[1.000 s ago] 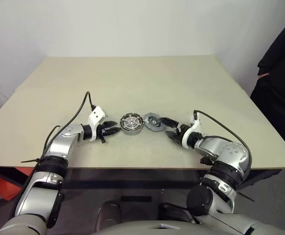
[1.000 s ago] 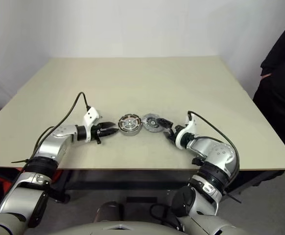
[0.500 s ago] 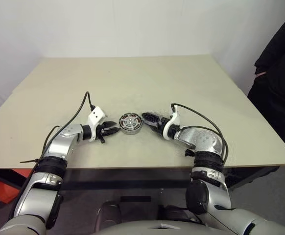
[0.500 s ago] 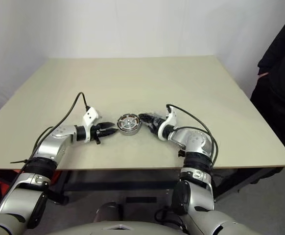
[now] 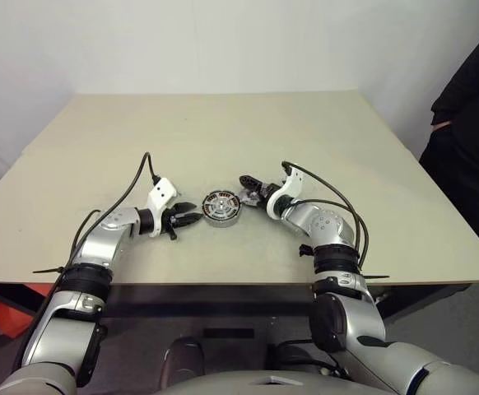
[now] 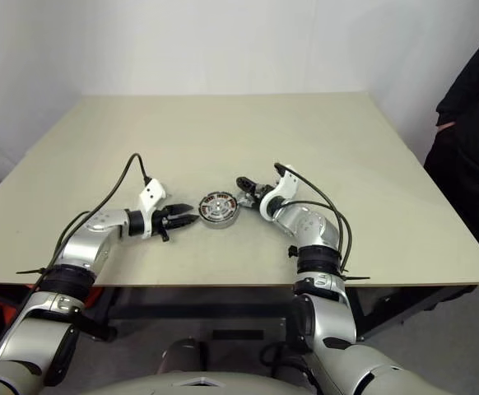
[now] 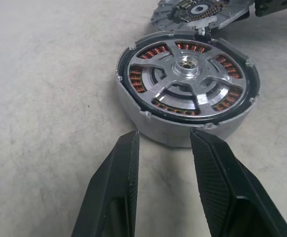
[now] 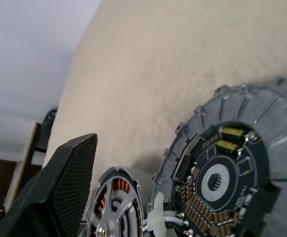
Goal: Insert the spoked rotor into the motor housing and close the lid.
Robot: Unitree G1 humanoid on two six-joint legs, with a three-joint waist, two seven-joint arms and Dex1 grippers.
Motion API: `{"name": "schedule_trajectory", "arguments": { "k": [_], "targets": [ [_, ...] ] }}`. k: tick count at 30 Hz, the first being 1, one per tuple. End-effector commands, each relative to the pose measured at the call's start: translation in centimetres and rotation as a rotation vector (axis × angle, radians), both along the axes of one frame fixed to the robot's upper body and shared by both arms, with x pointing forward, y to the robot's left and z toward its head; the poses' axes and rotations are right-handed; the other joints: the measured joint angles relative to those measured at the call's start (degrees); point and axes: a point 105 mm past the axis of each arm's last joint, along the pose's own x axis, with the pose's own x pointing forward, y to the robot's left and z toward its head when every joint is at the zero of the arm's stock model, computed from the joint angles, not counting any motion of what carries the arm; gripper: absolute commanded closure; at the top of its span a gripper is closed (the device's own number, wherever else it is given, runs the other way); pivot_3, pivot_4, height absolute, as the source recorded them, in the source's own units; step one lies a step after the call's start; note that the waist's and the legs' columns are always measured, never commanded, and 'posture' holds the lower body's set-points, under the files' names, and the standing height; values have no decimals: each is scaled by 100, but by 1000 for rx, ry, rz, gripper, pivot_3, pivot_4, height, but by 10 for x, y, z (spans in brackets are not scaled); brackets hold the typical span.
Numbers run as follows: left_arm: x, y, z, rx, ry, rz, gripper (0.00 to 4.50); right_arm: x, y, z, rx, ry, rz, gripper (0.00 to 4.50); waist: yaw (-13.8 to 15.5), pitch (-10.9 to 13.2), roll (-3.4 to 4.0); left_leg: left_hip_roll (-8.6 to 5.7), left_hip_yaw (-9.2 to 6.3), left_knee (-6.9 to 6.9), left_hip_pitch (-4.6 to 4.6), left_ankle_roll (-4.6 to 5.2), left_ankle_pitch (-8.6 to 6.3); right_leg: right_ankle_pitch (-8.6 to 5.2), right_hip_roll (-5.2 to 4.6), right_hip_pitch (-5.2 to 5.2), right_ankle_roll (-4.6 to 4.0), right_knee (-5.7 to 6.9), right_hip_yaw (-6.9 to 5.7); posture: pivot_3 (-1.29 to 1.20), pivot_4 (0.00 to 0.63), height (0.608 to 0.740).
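Lid (image 8: 232,173) being carried tilted beside motor housing (image 5: 220,207)
Right gripper (image 5: 252,188) clamping the lid, jaws wide; left gripper (image 7: 164,148) waiting half-open, empty, at the housing's near rim; table (image 5: 223,132) lying open beyond.

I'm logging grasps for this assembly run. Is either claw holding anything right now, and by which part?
The right claw grips the lid at its rim, tilted up beside the motor housing. The left claw is open and holds nothing.

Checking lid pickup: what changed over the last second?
The right gripper, clamped on the lid, swung left and farther up the table, so the lid now sits tilted beside the motor housing. The left gripper and the housing stayed put.
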Motion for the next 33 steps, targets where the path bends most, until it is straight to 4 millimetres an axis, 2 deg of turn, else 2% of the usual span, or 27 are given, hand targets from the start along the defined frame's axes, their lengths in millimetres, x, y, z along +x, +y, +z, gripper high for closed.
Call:
{"name": "schedule_trajectory", "arguments": {
  "k": [1, 5, 7, 10, 13, 17, 20, 24, 27, 30, 33],
  "targets": [
    [3, -1, 14, -4, -52, -6, 2743, -1, 16, 50, -29, -226, 72, 22, -3, 0, 0, 0, -1, 2, -10, -2, 2, 4, 0, -8, -6, 0, -1, 0, 0, 740],
    [3, -2, 14, -7, -49, -9, 2743, -16, 40, 78, -71, -373, 181, 22, -7, 0, 0, 2, -3, 7, -35, 1, -1, 5, 4, -24, -9, -6, -4, 0, 0, 740],
    [3, -3, 13, -7, -49, -10, 2743, -23, 49, 85, -99, -428, 225, 22, -7, 0, 0, 3, -3, 7, -37, 3, -2, 5, 5, -23, -9, -11, -5, 0, 0, 740],
    [3, -3, 13, -8, -49, -11, 2743, -35, 65, 90, -125, -476, 306, 22, -6, 0, 0, 3, -4, 7, -37, 4, -2, 5, 5, -21, -8, -17, -5, 0, 0, 740],
    [3, -3, 13, -9, -50, -10, 2743, -39, 72, 84, -138, -455, 337, 22, -4, 1, -1, 3, -4, 7, -37, 4, -2, 5, 5, -20, -7, -18, -5, 0, 0, 740],
    [4, -2, 13, -8, -50, -3, 2743, -38, 72, 73, -154, -405, 340, 22, -4, 1, -1, 2, -5, 8, -37, 3, -2, 5, 4, -19, -7, -18, -5, 0, 0, 740],
    [3, 1, 12, -6, -47, 3, 2743, -36, 71, 72, -168, -408, 334, 22, -4, 1, -1, 3, -5, 8, -37, 3, -2, 5, 5, -20, -7, -18, -5, 0, 0, 740],
    [3, 4, 11, -5, -43, 12, 2743, -35, 68, 84, -291, -563, 346, 22, -3, 1, -2, 2, -5, 8, -39, 3, -2, 5, 5, -19, -7, -19, -5, 0, 0, 740],
    [2, 7, 10, -6, -41, 14, 2743, -26, 63, 84, -518, -714, 331, 22, -2, 1, -2, 2, -6, 9, -40, 3, -2, 6, 5, -19, -7, -18, -6, 0, 0, 740],
    [1, 6, 10, -7, -38, 12, 2743, -14, 60, 72, -557, -698, 315, 22, -14, 0, -3, 2, -6, 12, -39, 3, -1, 6, 5, -19, -7, -16, -6, 0, 0, 740],
    [1, 5, 9, -8, -38, 12, 2743, -1, 57, 51, -624, -659, 301, 22, -28, 0, -3, 3, -6, 17, -39, 3, -2, 6, 5, -19, -8, -13, -6, 0, 0, 740]
  ]
}}
